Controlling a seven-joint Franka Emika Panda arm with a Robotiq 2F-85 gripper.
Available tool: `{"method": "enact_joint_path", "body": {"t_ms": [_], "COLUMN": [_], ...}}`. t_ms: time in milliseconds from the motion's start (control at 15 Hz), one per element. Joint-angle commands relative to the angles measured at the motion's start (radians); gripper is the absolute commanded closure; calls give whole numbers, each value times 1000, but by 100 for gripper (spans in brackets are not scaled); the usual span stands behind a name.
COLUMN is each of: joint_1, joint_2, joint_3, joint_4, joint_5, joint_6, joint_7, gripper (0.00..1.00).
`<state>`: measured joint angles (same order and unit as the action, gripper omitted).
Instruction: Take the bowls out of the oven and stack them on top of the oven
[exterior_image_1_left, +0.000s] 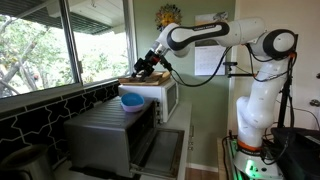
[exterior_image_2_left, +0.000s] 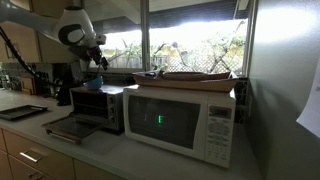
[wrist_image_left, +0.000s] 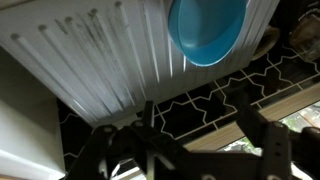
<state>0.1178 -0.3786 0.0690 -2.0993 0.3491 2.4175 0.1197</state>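
Note:
A light blue bowl (exterior_image_1_left: 131, 101) sits on top of the grey oven (exterior_image_1_left: 105, 135). It also shows in the wrist view (wrist_image_left: 207, 30) on the oven's ribbed metal top (wrist_image_left: 100, 60), and as a small blue spot in an exterior view (exterior_image_2_left: 97, 84). The oven's front door (exterior_image_1_left: 160, 150) hangs open; the oven (exterior_image_2_left: 98, 105) and its door (exterior_image_2_left: 70, 127) show in both exterior views. My gripper (exterior_image_1_left: 148, 68) hovers above and behind the bowl, apart from it. In the wrist view its fingers (wrist_image_left: 200, 140) are spread with nothing between them. The lilac bowl is under the blue one.
A white microwave (exterior_image_2_left: 185, 120) stands beside the oven with a wooden tray (exterior_image_2_left: 195, 76) on top. A dark tiled wall (wrist_image_left: 190, 100) and windows (exterior_image_1_left: 60, 40) run behind the counter. A dark tray (exterior_image_2_left: 20, 112) lies farther along the counter.

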Motion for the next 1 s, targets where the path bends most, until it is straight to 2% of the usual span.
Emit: {"method": "enact_joint_path", "body": {"t_ms": [0, 867, 933], "joint_1": [-2, 48, 49], "joint_2": [-67, 81, 91], "joint_3": [-33, -7, -7], "joint_4": [-23, -35, -33], "joint_5": [25, 12, 15], "joint_6": [-34, 4, 6], "joint_7": [3, -116, -125], "gripper": [0, 0, 6]}}
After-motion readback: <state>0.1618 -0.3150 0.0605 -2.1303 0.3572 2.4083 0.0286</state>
